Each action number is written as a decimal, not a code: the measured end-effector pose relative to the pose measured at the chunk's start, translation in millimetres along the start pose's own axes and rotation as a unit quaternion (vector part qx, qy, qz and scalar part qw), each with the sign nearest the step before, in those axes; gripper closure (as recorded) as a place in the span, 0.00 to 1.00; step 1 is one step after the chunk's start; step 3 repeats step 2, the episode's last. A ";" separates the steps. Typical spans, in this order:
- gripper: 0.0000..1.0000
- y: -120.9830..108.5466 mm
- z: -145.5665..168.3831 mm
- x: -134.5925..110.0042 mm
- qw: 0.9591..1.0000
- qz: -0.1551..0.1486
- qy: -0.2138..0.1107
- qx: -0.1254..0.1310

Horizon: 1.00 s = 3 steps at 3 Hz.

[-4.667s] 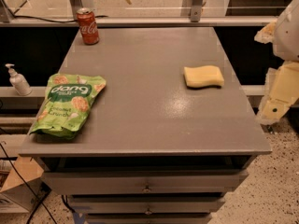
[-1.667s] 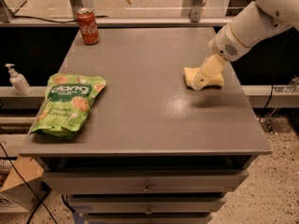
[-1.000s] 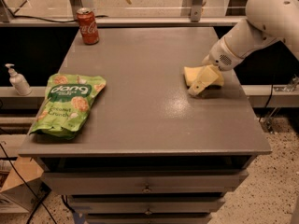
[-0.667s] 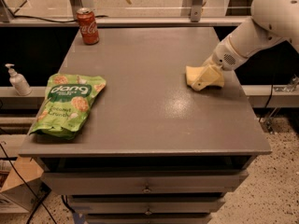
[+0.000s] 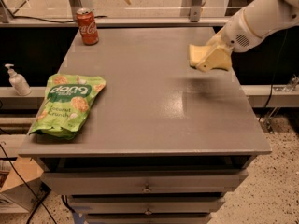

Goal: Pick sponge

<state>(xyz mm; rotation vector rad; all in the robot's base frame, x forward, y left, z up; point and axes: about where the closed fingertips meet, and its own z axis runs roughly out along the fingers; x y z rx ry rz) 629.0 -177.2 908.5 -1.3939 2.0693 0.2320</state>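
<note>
One sponge [image 5: 194, 54] hung clamped in the gripper [image 5: 208, 62] above the desk's [image 5: 140, 111] right side, shadow beneath showing clearance, held aloft probably to finish the pick.

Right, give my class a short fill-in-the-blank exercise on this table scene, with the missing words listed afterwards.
1. The gripper holds the sponge ___ the table, not resting on it.
2. The gripper is ___ on the sponge.
3. The snack bag lying flat on the table is ___ in colour.
4. The soda can standing upright near the table's far edge is ___ in colour.

Missing words: above; shut; green; red.
</note>
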 end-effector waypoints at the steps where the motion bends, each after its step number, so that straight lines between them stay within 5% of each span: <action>1: 1.00 -4.2 -56.4 -42.0 0.998 -0.058 -0.011 0.038; 3: 1.00 -6.7 -62.6 -47.3 0.997 -0.062 -0.016 0.043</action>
